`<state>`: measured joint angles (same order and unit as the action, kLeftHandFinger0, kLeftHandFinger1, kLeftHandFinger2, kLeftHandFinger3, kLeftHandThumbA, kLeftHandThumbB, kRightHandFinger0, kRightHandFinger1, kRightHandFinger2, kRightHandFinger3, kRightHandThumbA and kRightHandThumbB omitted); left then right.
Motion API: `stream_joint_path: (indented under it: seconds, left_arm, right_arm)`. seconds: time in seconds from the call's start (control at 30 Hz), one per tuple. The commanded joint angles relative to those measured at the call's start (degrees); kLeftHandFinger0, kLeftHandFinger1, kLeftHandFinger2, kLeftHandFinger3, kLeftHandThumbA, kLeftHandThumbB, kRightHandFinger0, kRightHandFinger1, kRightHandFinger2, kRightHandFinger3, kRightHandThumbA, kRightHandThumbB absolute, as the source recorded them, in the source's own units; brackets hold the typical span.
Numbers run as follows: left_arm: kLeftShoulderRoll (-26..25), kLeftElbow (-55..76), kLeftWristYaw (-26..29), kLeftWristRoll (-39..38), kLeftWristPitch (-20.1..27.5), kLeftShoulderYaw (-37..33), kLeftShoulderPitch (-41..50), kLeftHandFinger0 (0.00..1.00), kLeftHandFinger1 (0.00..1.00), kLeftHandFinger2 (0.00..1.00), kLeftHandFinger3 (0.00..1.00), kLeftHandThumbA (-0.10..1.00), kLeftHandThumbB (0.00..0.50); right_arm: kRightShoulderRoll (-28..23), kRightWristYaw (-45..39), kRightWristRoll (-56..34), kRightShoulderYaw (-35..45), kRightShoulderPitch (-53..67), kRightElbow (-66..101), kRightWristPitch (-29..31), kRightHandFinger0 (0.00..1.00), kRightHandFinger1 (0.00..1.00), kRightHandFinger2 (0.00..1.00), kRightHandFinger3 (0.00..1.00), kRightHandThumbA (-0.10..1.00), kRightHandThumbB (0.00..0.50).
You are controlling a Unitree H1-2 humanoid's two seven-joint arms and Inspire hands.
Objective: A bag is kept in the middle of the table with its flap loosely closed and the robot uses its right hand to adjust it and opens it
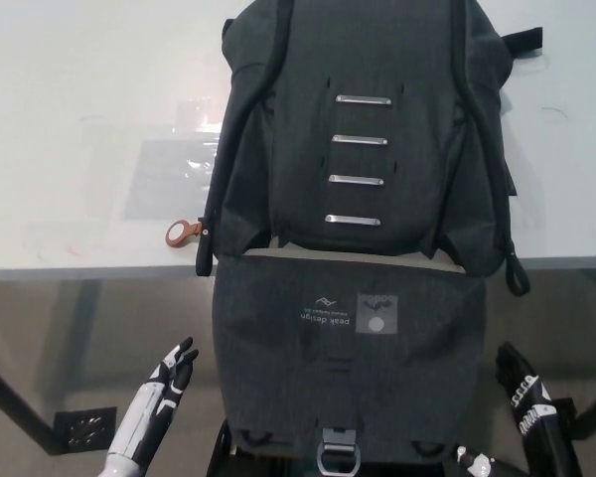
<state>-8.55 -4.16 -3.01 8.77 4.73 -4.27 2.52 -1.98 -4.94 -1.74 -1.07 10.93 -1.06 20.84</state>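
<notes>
- Both hands off the bag [363, 149], flap [348, 373] hanging over table [79, 149] edge.
- Right hand [521, 383] lower right, released.
- Left hand [171, 373] lower left, fingers straight, empty.

A lab or workshop space — plain white table [89, 119] on black metal legs [20, 412], bare grey floor [70, 328].

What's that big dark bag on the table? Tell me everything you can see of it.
The bag is dark grey, of woven-looking fabric, lying on the white table. Four short metal bars run down its front like a ladder, with straps along both sides. Its flap is folded open and hangs over the table's near edge, showing a small printed logo, a grey square patch and a metal clasp at its end. A small brown ring tag lies at its left side. Neither robot hand touches it.
</notes>
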Motion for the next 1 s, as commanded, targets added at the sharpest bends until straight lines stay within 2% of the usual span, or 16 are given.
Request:
stream_joint_path:
  seconds: [0.0,0.1,0.27,0.4,0.5,0.67,0.97]
  left_arm:
    - [-0.1,0.9,0.2,0.0,2.0,0.1,-0.4,1.0,1.0,1.0,1.0,1.0,0.295]
    - [-0.2,1.0,0.0,-0.4,1.7,0.2,-0.7,1.0,1.0,1.0,1.0,1.0,0.302]
    - [-0.5,0.9,-0.1,-0.1,1.4,0.3,-2.4,1.0,1.0,1.0,1.0,1.0,0.297]
    - [-0.5,1.3,-0.1,0.0,1.5,0.2,-2.1,1.0,1.0,1.0,1.0,1.0,0.29]
    - [-0.3,1.1,0.0,-0.4,2.3,0.2,-1.2,1.0,1.0,1.0,1.0,1.0,0.303]
    - [-0.7,1.6,-0.1,-0.5,1.7,0.6,-0.8,1.0,1.0,1.0,1.0,1.0,0.295]
    - [-0.8,1.2,-0.2,-0.6,1.8,0.7,-0.7,1.0,1.0,1.0,1.0,1.0,0.303]
  right_arm:
    - [0.8,-1.5,-5.5,-0.1,-0.5,-0.4,2.0,1.0,1.0,1.0,1.0,1.0,0.163]
    - [1.5,-2.0,-6.1,-0.8,-1.2,-0.9,2.1,1.0,1.0,1.0,1.0,1.0,0.134]
    - [1.8,-2.4,-8.0,-1.1,-2.3,-0.4,0.4,1.0,1.0,1.0,1.0,1.0,0.13]
    - [1.5,-2.7,-9.2,-0.8,-1.7,0.0,-0.8,1.0,1.0,1.0,1.0,1.0,0.154]
    - [1.3,-3.1,-10.7,-0.8,-0.6,0.5,-1.7,1.0,1.0,1.0,1.0,1.0,0.199]
    - [1.4,-3.4,-10.0,-1.2,-1.2,-0.7,-1.2,1.0,1.0,1.0,1.0,1.0,0.166]
    - [1.3,-3.4,-9.4,-1.6,-1.3,-1.4,-0.8,1.0,1.0,1.0,1.0,1.0,0.145]
